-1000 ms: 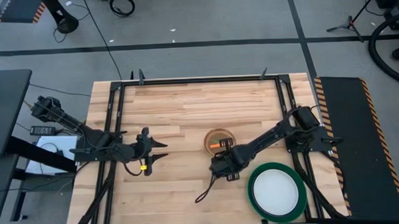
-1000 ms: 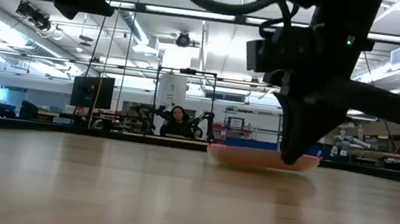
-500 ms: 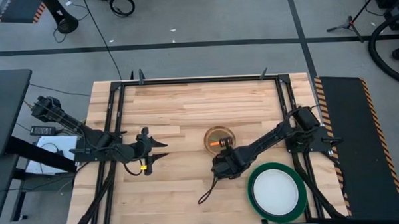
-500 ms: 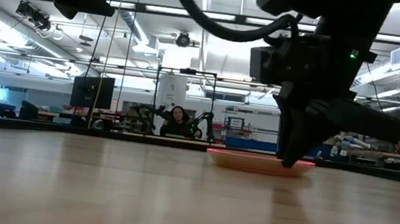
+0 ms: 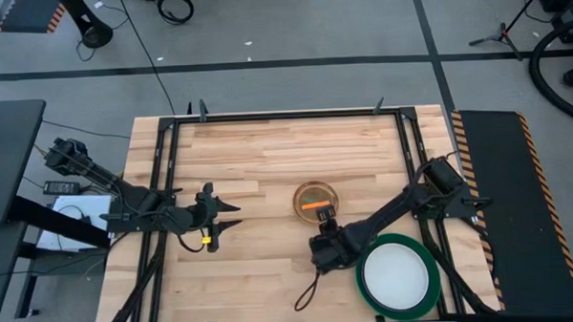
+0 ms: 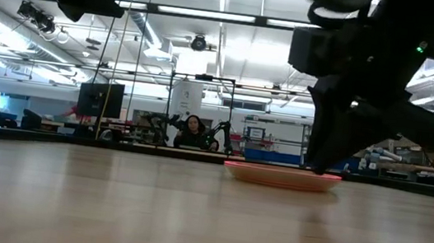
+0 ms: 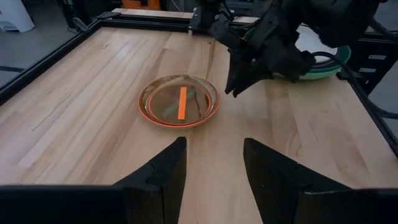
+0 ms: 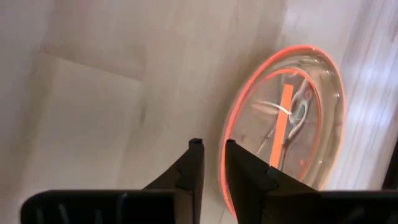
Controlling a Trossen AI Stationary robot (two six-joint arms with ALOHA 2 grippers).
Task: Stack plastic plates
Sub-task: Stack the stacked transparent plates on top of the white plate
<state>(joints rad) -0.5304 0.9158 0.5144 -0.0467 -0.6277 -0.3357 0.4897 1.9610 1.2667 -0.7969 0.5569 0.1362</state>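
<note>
**Small stack down, big stack apart; risk is a snagged rim**

My R gripper (image 5: 325, 248) hangs near the table centre, between the small stack (image 5: 314, 200) and the big stack (image 5: 397, 275); fingers nearly together w/ a thin gap, nothing between them; the small stack's orange-pink rim shows just past the tips in the R wrist view (image 8: 283, 121). Small stack: translucent plates nested, lying flat on the table (image 5: 257, 148), an orange strip visible through the top one. Big stack: white plate inside a dark green one, at the near R corner, well apart from the small stack. My L gripper (image 5: 212, 213) waits at the L side, fingers spread, empty, pointing toward the small stack (image 7: 179, 101).

What could go wrong, as I judge it:
- tips sit close to the small rim; a sideways move could catch it & skid or flip the stack;
- plates are thin & slick; pinching one rim edge may lift only the top plate, or let it slip;
- carrying the small stack to the big one, a tilted release could leave it off-centre.
</note>
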